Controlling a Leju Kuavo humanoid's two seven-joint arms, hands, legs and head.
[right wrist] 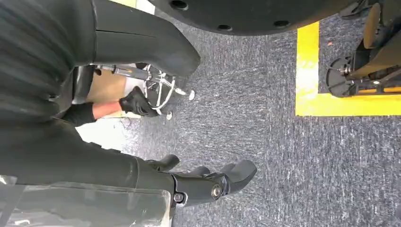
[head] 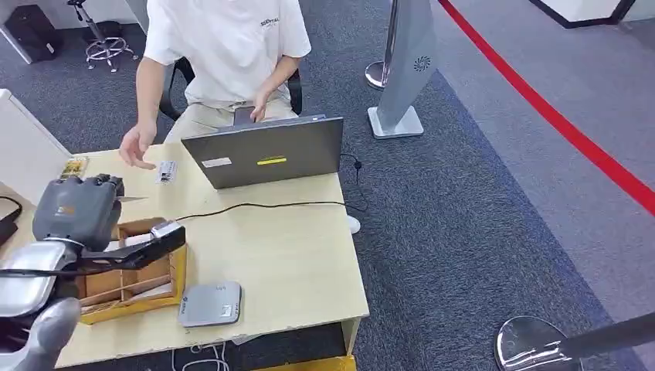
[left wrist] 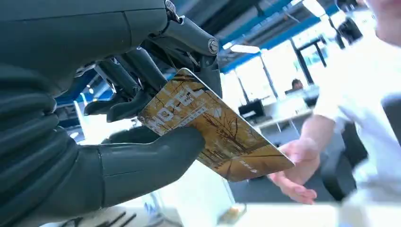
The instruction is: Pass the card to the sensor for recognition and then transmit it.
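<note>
Light wood table (head: 286,263): open laptop (head: 266,151), black cable (head: 263,204), grey sensor (head: 210,304), wooden tray (head: 127,284).

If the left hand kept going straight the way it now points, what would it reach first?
Probably the person's open hand. The left hand holds the card, whose free end points at that palm in the left wrist view, with nothing between them; depth is unclear.

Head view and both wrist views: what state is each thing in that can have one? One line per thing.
Hotel card: pinched between thumb and fingers of left hand, raised off the table.
Right hand: hanging over carpet, holding nothing, fingers slightly curled.
Laptop: lid open, facing the person.
Card reader: flat on table, nothing on it.
Wooden card box: open-topped, on table.
Person's hand: palm up, extended toward the card.
</note>
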